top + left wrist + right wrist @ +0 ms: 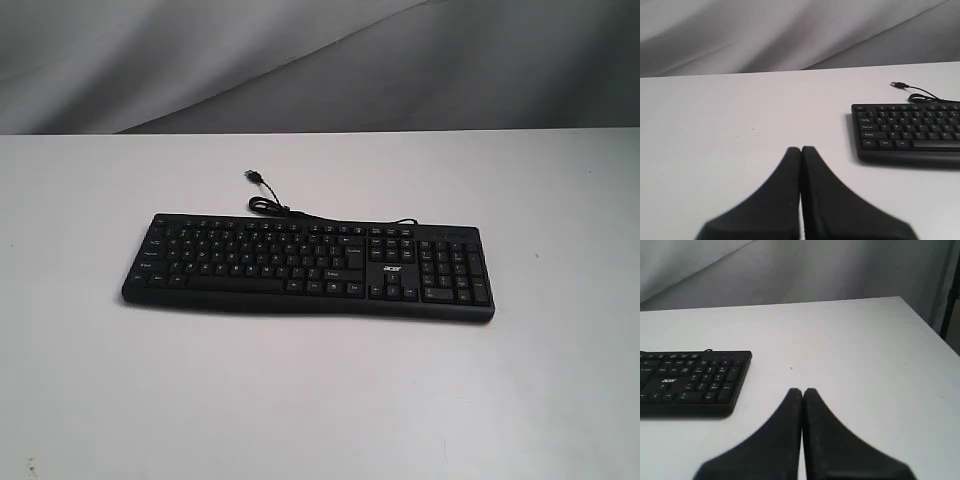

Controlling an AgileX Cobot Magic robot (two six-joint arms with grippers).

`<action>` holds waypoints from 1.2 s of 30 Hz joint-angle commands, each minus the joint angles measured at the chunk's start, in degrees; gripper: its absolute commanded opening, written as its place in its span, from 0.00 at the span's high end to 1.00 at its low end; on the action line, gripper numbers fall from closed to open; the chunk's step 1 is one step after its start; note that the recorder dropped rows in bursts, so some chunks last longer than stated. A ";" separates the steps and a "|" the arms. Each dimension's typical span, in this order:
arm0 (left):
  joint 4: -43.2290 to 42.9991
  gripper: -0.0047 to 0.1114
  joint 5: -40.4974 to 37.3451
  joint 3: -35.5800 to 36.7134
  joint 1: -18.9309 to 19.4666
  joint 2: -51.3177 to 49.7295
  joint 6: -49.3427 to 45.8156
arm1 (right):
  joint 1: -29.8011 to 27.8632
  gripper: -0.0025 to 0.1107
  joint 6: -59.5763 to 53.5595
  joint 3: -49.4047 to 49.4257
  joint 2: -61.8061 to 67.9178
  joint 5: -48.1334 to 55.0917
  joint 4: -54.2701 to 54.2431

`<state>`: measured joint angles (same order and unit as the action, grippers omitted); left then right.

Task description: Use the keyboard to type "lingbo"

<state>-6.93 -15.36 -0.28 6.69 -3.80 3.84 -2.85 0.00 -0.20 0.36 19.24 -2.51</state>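
A long black keyboard point(308, 267) with white key legends and an "acer" logo lies flat on the white table point(320, 400), its thin cable and USB plug point(254, 178) trailing behind it. Neither arm shows in the exterior view. In the left wrist view my left gripper point(801, 149) is shut, fingertips pressed together with nothing between, over bare table off the end of the keyboard point(907, 132) with the Ctrl key. In the right wrist view my right gripper point(802, 390) is shut and empty too, off the number-pad end of the keyboard point(690, 382).
A grey draped cloth point(320, 60) hangs behind the table. The table's far corner and side edge point(927, 325) show in the right wrist view, with a dark upright bar point(949, 300) beyond it.
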 commanded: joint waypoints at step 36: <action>0.21 0.96 0.34 0.28 -0.04 -0.37 0.12 | 5.24 0.98 0.00 -45.70 54.37 -3.21 -7.21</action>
<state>-6.93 -15.36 -0.28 6.69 -3.80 3.84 -0.60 6.03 -37.87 43.18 7.91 -9.60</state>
